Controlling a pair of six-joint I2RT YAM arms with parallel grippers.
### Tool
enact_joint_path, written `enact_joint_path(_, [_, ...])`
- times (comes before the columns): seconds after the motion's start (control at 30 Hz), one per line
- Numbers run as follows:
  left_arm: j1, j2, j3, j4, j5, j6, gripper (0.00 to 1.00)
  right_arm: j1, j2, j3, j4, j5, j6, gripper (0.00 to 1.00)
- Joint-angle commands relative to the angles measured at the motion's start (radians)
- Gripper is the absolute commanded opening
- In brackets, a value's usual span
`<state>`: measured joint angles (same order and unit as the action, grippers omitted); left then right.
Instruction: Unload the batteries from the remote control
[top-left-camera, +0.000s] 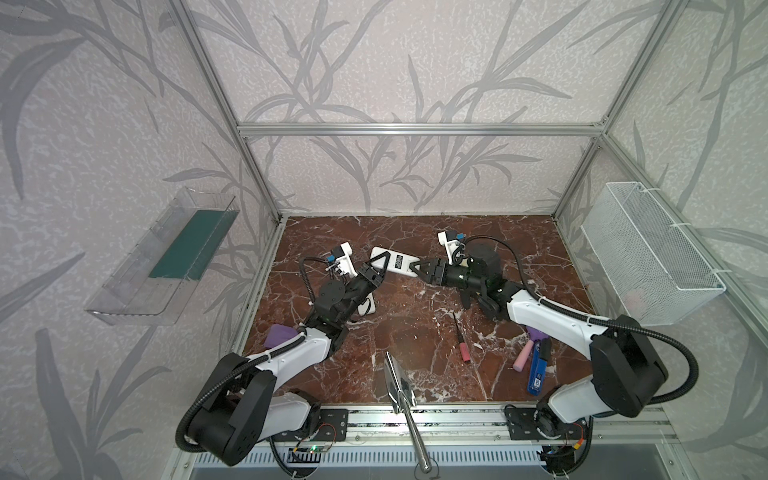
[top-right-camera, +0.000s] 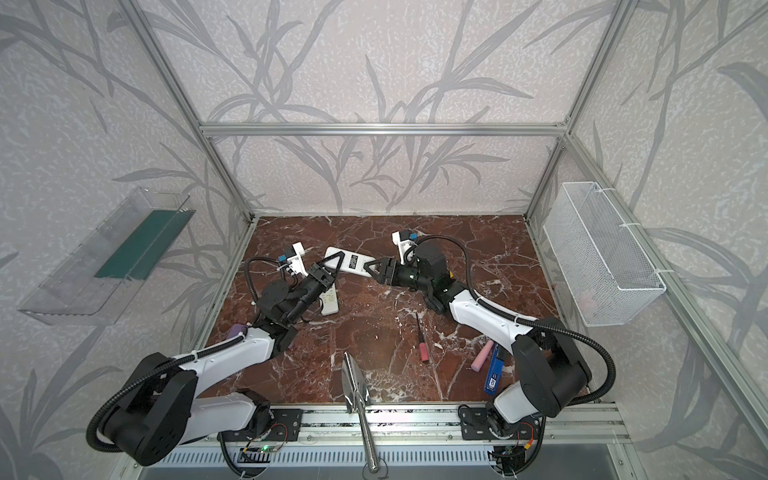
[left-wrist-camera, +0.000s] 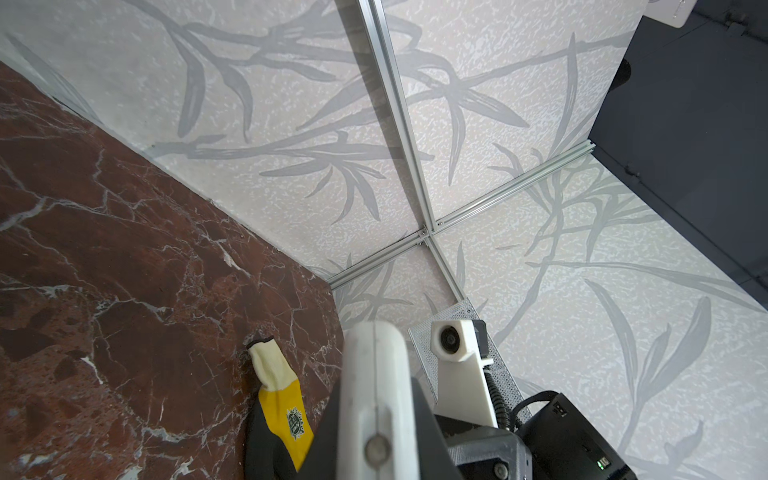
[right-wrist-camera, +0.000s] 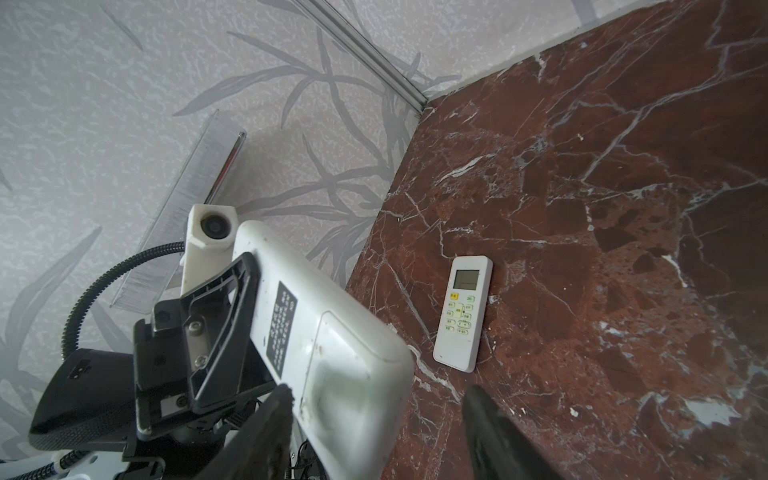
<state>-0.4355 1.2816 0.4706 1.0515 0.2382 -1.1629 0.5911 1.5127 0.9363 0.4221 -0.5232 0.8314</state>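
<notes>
A white remote control (top-left-camera: 399, 262) hangs above the marble floor at the back middle, its dark label facing up. My left gripper (top-left-camera: 379, 268) is shut on its left end; the left wrist view shows the remote (left-wrist-camera: 376, 361) clamped edge-on between the black jaws. My right gripper (top-left-camera: 420, 269) is open around the remote's right end. In the right wrist view one finger (right-wrist-camera: 282, 399) touches the remote (right-wrist-camera: 316, 332) and the other finger (right-wrist-camera: 478, 403) stands apart from it. The battery cover (right-wrist-camera: 353, 374) is closed, so the batteries are hidden.
A second white remote (right-wrist-camera: 463, 313) lies face up on the floor, partly under my left arm (top-left-camera: 368, 305). A pink-handled screwdriver (top-left-camera: 462, 343), pink cylinder (top-left-camera: 523, 357), blue object (top-left-camera: 538, 370), metal trowel (top-left-camera: 399, 386) and purple object (top-left-camera: 279, 334) lie nearer the front. A wire basket (top-left-camera: 648, 257) hangs on the right wall.
</notes>
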Motion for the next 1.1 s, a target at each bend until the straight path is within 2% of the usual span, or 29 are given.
enact_joint_path(0.0, [0.001,0.043,0.030,0.158,0.030,-0.094,0.00,0.000,0.012,0.039,0.089,-0.036,0.033,0.60])
enact_joint_path(0.13, [0.001,0.078,0.021,0.229,0.029,-0.127,0.00,0.000,0.020,0.059,0.055,-0.041,0.019,0.51])
enact_joint_path(0.4, [0.001,0.078,0.036,0.234,0.045,-0.136,0.00,-0.003,0.028,0.053,0.039,-0.024,0.001,0.34])
enact_joint_path(0.63, [0.001,0.061,0.036,0.231,0.049,-0.144,0.00,-0.027,0.021,0.034,0.033,-0.026,0.001,0.25])
enact_joint_path(0.7, [0.002,0.055,0.041,0.225,0.048,-0.142,0.00,-0.033,0.011,0.024,0.032,-0.026,-0.004,0.25])
enact_joint_path(0.83, [0.002,0.061,0.049,0.216,0.048,-0.144,0.00,-0.036,0.004,0.032,0.008,-0.035,-0.021,0.32])
enact_joint_path(1.0, [0.001,0.070,0.047,0.220,0.040,-0.144,0.00,-0.035,-0.002,0.038,-0.008,-0.025,-0.031,0.46])
enact_joint_path(1.07, [0.001,0.071,0.042,0.223,0.036,-0.143,0.00,-0.035,-0.005,0.038,-0.015,-0.017,-0.033,0.49])
